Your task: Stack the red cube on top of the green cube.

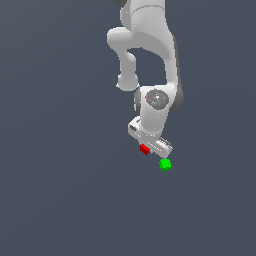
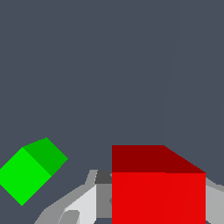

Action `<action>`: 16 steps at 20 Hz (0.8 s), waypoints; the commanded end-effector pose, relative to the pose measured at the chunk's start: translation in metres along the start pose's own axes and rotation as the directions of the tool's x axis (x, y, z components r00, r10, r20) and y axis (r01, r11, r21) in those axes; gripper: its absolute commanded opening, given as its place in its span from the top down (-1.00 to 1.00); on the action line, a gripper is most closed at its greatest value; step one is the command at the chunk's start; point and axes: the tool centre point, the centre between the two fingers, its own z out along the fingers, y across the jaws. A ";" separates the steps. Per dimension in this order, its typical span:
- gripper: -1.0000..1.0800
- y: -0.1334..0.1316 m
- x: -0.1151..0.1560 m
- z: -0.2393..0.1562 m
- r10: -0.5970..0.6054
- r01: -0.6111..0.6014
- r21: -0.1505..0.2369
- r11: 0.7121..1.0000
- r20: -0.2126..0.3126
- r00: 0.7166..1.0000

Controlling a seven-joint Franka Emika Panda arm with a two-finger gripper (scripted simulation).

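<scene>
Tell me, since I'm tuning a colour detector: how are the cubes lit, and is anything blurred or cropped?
Exterior view: sharp, flat light, no cast shadows; red cube and green cube tiny. Wrist view: each cube has one brighter and one darker face; the red cube is cropped by the frame edge.

The red cube [image 1: 145, 149], small and bright, sits square and level, partly hidden in the exterior view, while the green cube [image 1: 165, 164], about the same size, lies apart from it, nearer and toward the exterior view's right, turned at an angle to it.
</scene>
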 end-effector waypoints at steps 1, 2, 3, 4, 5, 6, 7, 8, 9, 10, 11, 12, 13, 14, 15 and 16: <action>1.00 -0.023 -0.004 0.004 0.001 -0.001 0.001 1.000 -0.001 1.000; 1.00 -0.032 -0.006 0.005 0.001 -0.001 0.001 1.000 -0.001 1.000; 1.00 -0.040 -0.007 0.007 0.001 -0.001 0.001 1.000 -0.001 1.000; 1.00 -0.048 -0.008 0.009 0.001 -0.001 0.000 1.000 -0.001 1.000; 1.00 -0.055 -0.009 0.010 0.001 -0.001 0.000 1.000 -0.001 1.000; 1.00 -0.061 -0.010 0.011 0.001 -0.001 0.000 1.000 -0.001 1.000; 1.00 -0.067 -0.011 0.012 0.001 -0.001 0.000 1.000 -0.001 1.000; 1.00 -0.072 -0.012 0.013 0.001 -0.001 0.000 1.000 -0.001 1.000; 1.00 -0.077 -0.013 0.014 0.001 -0.001 -0.001 1.000 -0.001 1.000; 1.00 -0.082 -0.014 0.015 0.001 -0.001 -0.001 1.000 -0.001 1.000; 1.00 -0.086 -0.014 0.015 0.001 -0.001 -0.001 1.000 -0.001 1.000; 1.00 -0.090 -0.015 0.016 0.001 -0.001 -0.001 1.000 -0.001 1.000; 1.00 -0.093 -0.015 0.016 0.001 -0.001 -0.001 1.000 -0.001 1.000; 1.00 -0.096 -0.015 0.017 0.001 -0.001 -0.001 1.000 -0.001 1.000; 1.00 -0.098 -0.016 0.017 0.001 -0.001 -0.001 1.000 -0.001 1.000; 1.00 -0.101 -0.016 0.018 0.001 -0.001 -0.001 1.000 -0.001 1.000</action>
